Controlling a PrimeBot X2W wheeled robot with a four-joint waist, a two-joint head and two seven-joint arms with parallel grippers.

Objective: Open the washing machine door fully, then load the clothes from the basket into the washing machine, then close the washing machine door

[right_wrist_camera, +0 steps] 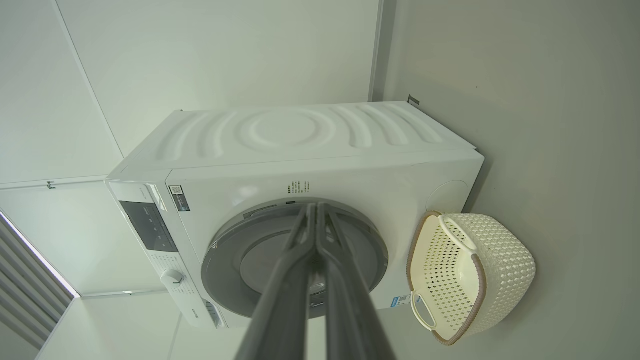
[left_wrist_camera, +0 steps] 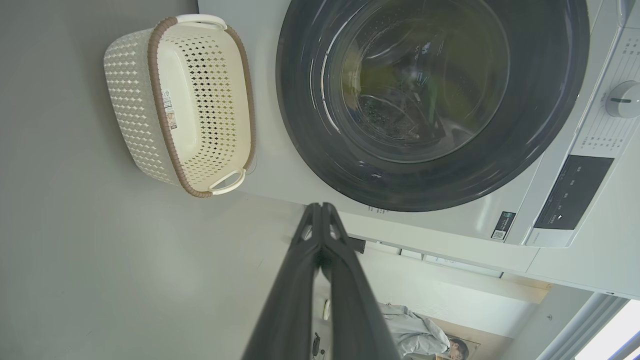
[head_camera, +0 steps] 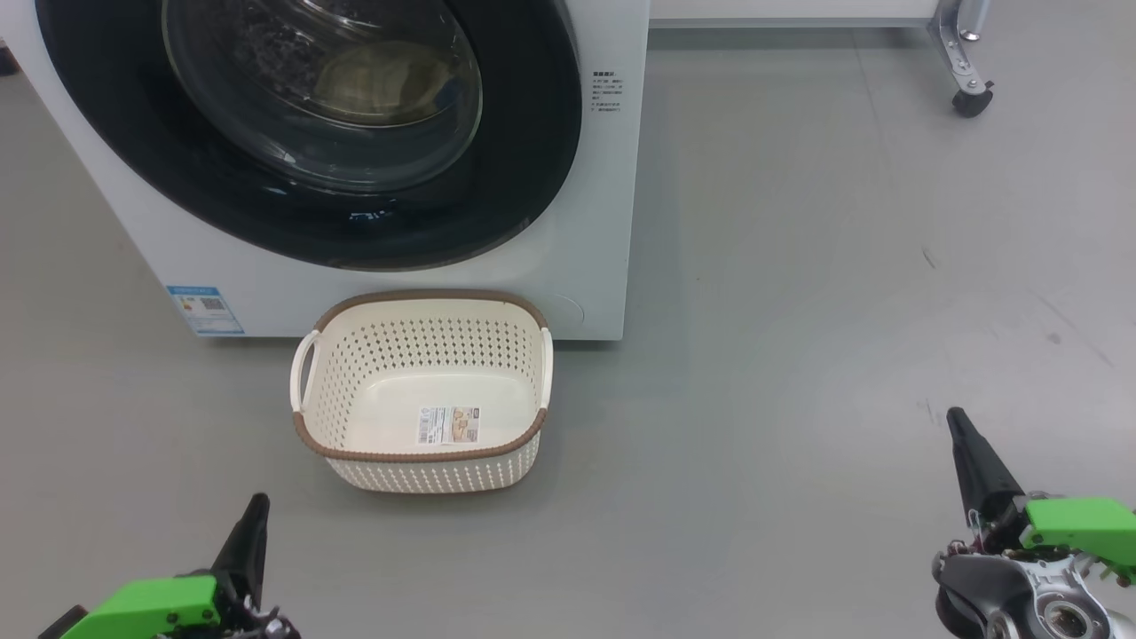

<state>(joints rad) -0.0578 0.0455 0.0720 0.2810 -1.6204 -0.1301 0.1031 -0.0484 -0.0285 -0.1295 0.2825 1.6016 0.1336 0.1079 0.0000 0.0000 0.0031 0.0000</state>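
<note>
Judging by how things lie, the work looks nearly or wholly done, and the step in hand is making sure the door is latched. The washing machine door (head_camera: 532,133) fills the upper left of the head view and appears shut against the white front of the washing machine (head_camera: 603,222). To finish well, check that the black rim sits flush all round. If one side stands proud, push on the rim with closed jaws, not on the glass, and push straight into the machine.

The left gripper (head_camera: 259,506) sits at the lower left of the head view and the right gripper (head_camera: 958,426) at the lower right. Both have their jaws together, hold nothing, and are well apart from the machine.

The door's rim is wide, glossy and black around a clear bulging bowl. Through the glass, near the top of the frame, a dull yellow mass shows, probably the clothes (head_camera: 382,84), though reflections blur it. The basket (head_camera: 426,297) stands on the grey floor (head_camera: 799,355) just in front of the machine, below the door, bare but for the sticker (head_camera: 448,424) on its bottom.
</note>
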